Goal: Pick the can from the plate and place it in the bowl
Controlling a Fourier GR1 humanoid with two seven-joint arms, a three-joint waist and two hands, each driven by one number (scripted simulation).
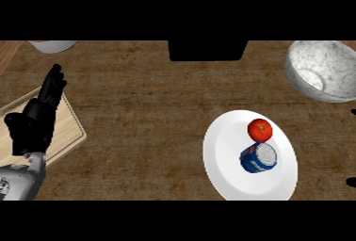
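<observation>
A brown wooden counter [153,117] fills the view, seen steeply from above. At lower right lies a large white plate [230,164]. At upper right, well apart from the plate, sits a speckled grey bowl [321,70], partly cut off by the view's edge. At the left edge a pale wooden cutting board [66,134] lies under the left hand [31,124], which rests open with straight fingers pointing up, holding nothing. A dark box-like shape [207,50] sits at top centre, and the rim of a pale dish [52,45] shows at top left.

On the plate, a blue can [259,158] with a silver top lies tilted. A red tomato [260,130] sits just above it, touching or nearly so. Small dark tips at the right edge may be the right hand [351,181]; too little shows to tell its state.

The can is not yet picked up. To do this step well, the hand should probably approach from the side away from the tomato, wrap the can's body without nudging the tomato, lift clear of the plate, then carry it up to the bowl.
</observation>
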